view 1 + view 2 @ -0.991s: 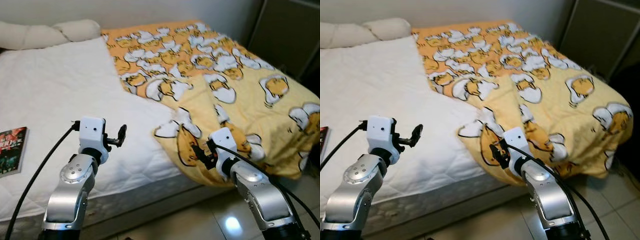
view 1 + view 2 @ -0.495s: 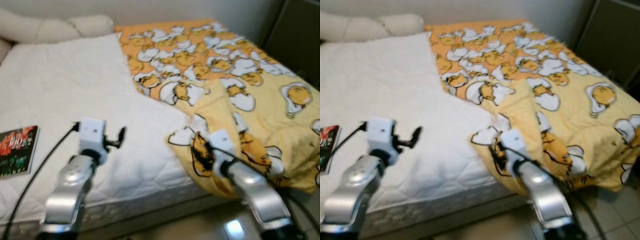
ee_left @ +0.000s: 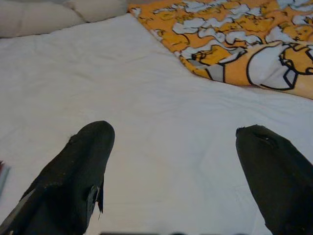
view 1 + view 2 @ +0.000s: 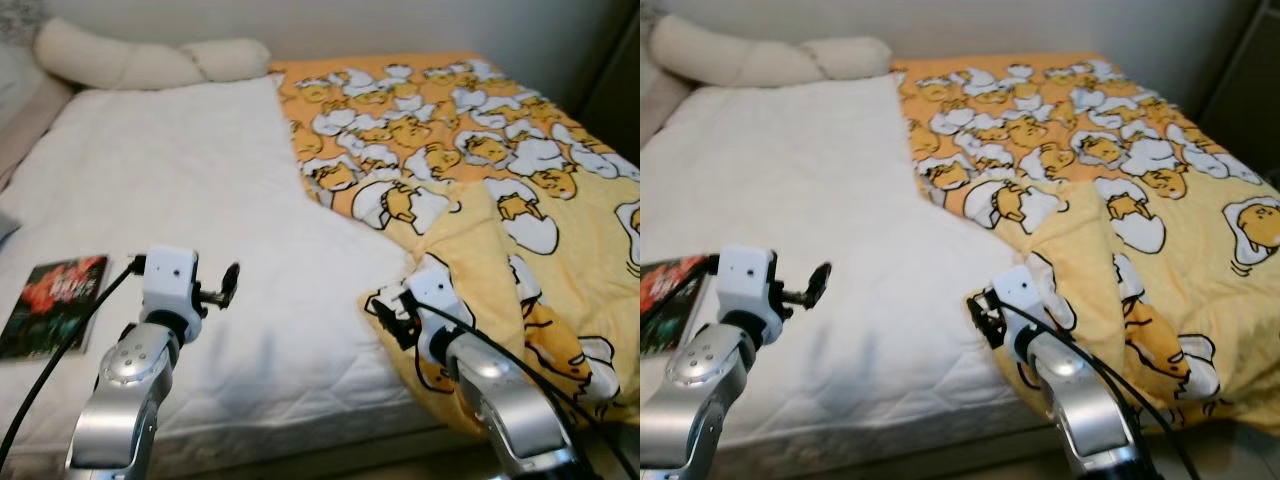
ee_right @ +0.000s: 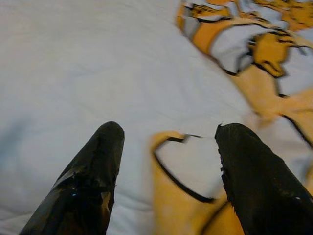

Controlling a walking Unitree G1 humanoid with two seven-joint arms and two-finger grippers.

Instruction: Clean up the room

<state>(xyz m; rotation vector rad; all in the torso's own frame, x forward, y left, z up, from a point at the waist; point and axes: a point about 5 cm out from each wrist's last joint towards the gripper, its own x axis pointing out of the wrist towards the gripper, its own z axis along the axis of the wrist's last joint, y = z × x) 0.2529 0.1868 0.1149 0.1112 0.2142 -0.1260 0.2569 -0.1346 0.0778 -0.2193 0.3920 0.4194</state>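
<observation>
A yellow-orange cartoon blanket (image 4: 480,170) covers the right half of the bed, its near corner folded back onto itself. My right gripper (image 4: 392,315) hovers open just over that near corner (image 5: 183,181), fingers (image 5: 254,181) spread with the blanket edge between them but not touched. A book with a dark red cover (image 4: 55,305) lies flat on the white mattress (image 4: 170,200) near its left edge. My left gripper (image 4: 225,285) is held open above the bare mattress (image 3: 171,142), to the right of the book, holding nothing.
Cream pillows (image 4: 140,62) lie along the head of the bed at the back. A dark cabinet (image 4: 625,90) stands at the far right. The bed's front edge (image 4: 300,440) runs just below both arms.
The camera has swung left and moved nearer the bed, so the pillows and book show more fully. Both grippers stay open; the right one now sits over the blanket's corner.
</observation>
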